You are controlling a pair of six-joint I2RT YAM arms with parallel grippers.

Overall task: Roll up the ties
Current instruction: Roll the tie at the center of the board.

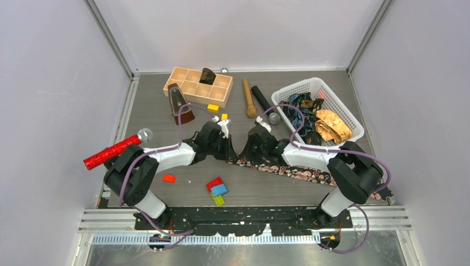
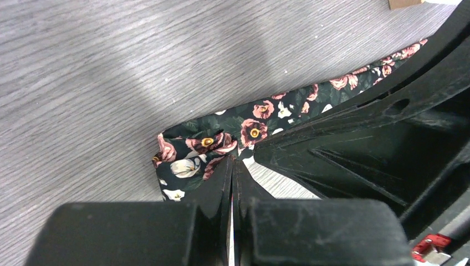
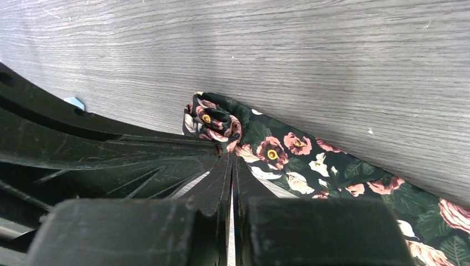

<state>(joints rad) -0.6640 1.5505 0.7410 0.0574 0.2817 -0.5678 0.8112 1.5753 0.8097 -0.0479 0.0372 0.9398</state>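
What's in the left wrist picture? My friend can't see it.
The left gripper, shut, pinches the folded end of a dark floral tie lying on a grey wood-grain table. Black parts of the right arm crowd the right side.

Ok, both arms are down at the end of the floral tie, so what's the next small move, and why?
Probably roll the pinched end one turn over onto the flat length. The left jaws and right jaws are both shut on the curled tip of the tie, only a small curl has formed, and the rest lies unrolled across the table.
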